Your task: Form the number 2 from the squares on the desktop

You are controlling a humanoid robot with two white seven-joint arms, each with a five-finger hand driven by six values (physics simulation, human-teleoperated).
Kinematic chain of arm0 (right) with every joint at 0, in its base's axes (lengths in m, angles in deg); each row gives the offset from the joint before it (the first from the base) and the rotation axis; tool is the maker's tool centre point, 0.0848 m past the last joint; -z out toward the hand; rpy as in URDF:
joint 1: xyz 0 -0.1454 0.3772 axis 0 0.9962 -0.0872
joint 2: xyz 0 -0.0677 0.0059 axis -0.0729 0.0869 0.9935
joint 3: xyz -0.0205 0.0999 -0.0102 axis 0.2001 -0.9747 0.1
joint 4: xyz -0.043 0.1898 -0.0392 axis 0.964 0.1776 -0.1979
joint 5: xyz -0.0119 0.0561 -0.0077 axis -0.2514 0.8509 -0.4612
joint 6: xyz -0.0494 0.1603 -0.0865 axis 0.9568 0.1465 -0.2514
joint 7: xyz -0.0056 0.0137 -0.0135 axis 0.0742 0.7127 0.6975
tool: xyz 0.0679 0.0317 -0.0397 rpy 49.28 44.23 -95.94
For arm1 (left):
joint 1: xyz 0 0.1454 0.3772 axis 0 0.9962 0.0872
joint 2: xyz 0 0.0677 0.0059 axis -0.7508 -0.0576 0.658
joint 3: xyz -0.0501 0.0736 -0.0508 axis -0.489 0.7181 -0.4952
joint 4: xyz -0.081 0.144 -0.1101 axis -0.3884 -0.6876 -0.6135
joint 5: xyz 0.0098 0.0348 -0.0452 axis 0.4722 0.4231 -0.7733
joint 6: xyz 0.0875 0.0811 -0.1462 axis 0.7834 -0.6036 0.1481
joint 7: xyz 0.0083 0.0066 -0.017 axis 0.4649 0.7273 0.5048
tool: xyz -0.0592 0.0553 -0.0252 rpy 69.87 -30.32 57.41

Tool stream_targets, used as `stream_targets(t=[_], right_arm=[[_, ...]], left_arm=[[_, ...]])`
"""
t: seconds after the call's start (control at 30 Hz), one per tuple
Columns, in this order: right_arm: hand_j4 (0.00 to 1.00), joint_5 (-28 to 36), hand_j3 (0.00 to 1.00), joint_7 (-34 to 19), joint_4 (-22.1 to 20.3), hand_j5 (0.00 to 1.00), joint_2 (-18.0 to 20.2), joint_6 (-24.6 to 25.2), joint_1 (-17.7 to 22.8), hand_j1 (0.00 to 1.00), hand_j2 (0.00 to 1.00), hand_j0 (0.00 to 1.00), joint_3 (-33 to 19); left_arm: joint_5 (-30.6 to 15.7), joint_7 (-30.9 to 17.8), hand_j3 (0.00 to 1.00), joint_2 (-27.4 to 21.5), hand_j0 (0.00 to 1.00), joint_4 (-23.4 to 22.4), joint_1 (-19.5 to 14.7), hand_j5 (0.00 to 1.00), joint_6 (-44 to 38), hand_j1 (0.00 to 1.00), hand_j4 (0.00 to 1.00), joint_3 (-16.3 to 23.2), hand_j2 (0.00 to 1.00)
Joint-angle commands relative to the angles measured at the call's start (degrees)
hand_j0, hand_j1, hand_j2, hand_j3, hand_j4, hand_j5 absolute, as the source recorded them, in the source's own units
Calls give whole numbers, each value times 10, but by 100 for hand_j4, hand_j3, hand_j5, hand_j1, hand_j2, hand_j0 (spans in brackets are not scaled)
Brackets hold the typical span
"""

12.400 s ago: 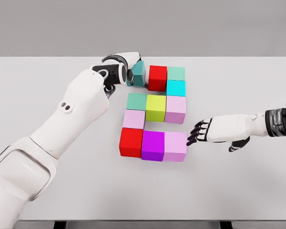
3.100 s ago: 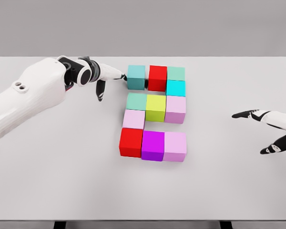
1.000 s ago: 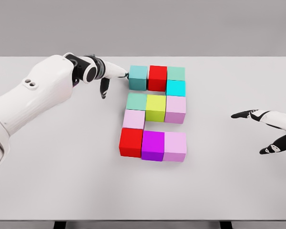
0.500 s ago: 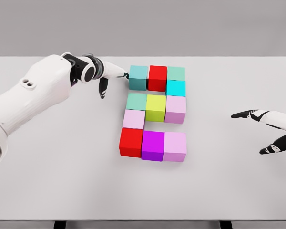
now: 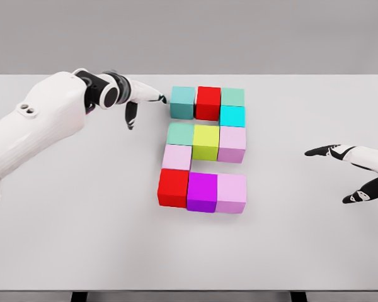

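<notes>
Coloured cubes stand together on the white table [image 5: 82,207] in the shape of a 2. The top row is a teal cube [image 5: 183,102], a red cube [image 5: 208,102] and a green cube [image 5: 232,97]. A cyan cube [image 5: 232,116] sits under the green one. Below come a green cube [image 5: 180,133], a yellow cube [image 5: 205,141] and a pink cube [image 5: 232,144], then a pink cube [image 5: 176,157]. The bottom row is red [image 5: 173,187], magenta [image 5: 201,192] and pink [image 5: 231,193]. My left hand [image 5: 142,100] is open, its fingertips [image 5: 160,99] just left of the teal cube. My right hand [image 5: 346,173] hovers open at the right edge.
The teal cube has been pushed right against the red cube. Over the last second my left hand drew back slightly to the left. The right hand has stayed still.
</notes>
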Motion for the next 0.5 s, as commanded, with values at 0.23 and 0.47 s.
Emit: stream_targets(t=[0.23, 0.47], right_arm=[[100, 4, 100, 0, 1, 100, 0, 1, -1, 100, 100, 100, 0], [100, 4, 100, 0, 0, 100, 0, 1, 0, 100, 100, 100, 1]], left_arm=[[-6, 0, 100, -45, 100, 83, 0, 100, -1, 100, 100, 0, 100], [-6, 0, 100, -50, 100, 86, 3, 100, -1, 100, 100, 1, 100]])
